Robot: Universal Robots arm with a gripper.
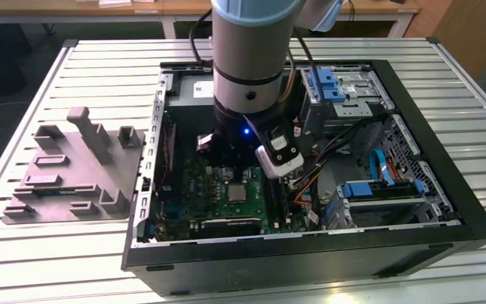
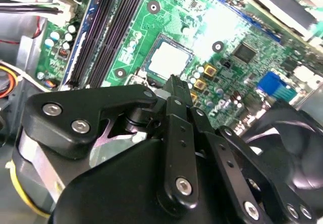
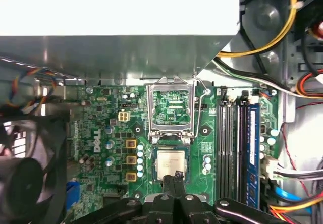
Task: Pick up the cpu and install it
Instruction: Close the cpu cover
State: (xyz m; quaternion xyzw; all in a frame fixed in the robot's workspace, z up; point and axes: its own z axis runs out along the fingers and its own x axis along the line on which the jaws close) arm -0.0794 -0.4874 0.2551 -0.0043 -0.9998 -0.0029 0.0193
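i see the gripper point(image 3: 176, 175) narrow, fingers pressed together with nothing between them, tip right at the cpu point(image 3: 170, 163) edge. cpu lies flat, seated mid motherboard point(image 3: 96, 128), load plate point(image 3: 171, 105) tipped up beside it. open pc case point(image 1: 458, 196) sits on a slatted metal table point(image 1: 99, 63), grey fixture point(image 1: 70, 171) near the table's edge at the exterior view's left. wooden desks point(image 1: 57, 9) stand past the far edge.
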